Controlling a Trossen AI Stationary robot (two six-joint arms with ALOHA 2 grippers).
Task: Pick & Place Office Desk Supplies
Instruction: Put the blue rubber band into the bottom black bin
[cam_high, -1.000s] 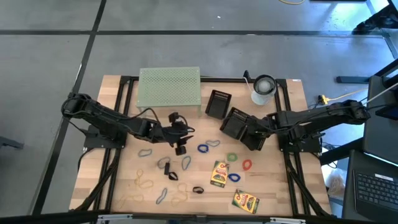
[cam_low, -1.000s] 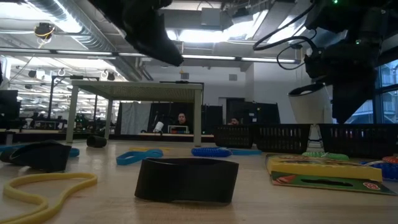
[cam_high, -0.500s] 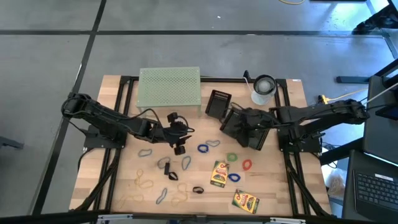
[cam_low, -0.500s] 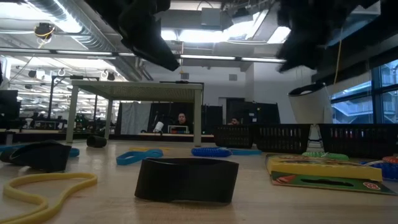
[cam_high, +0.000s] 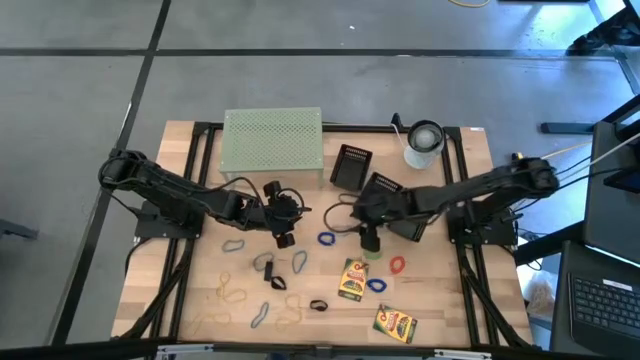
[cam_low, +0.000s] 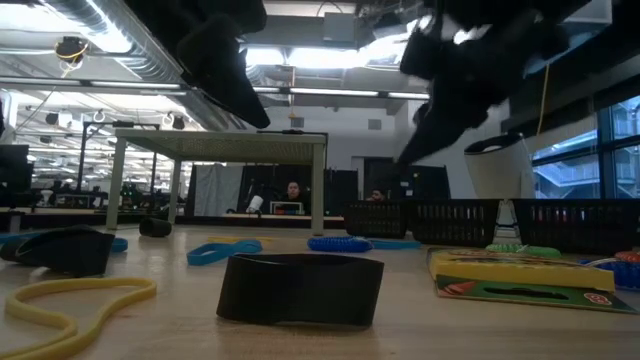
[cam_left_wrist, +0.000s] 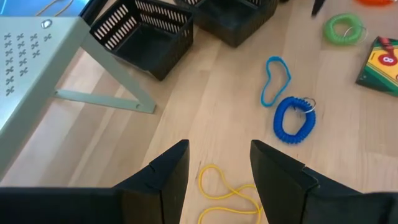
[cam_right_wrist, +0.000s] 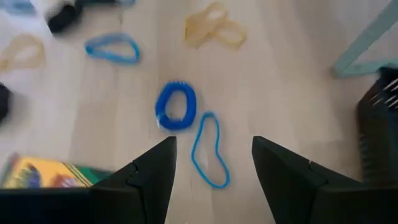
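Centrally, a blue coiled band (cam_right_wrist: 176, 106) and a thin blue rubber loop (cam_right_wrist: 209, 151) lay on bare wood, apart from the black mesh baskets (cam_high: 350, 166). Above them hung the right gripper (cam_high: 369, 240), fingers apart and empty. The left gripper (cam_high: 282, 236), likewise spread and empty, hovered over a yellow rubber band (cam_left_wrist: 227, 192) with open tabletop around.

1. A blue coiled band (cam_high: 327, 239) and a thin blue rubber band (cam_high: 343, 231) lie flat, just beside each other.
2. Two crayon boxes (cam_high: 352, 279) lie flat, apart.
3. Yellow bands (cam_high: 231, 294) lie loose.
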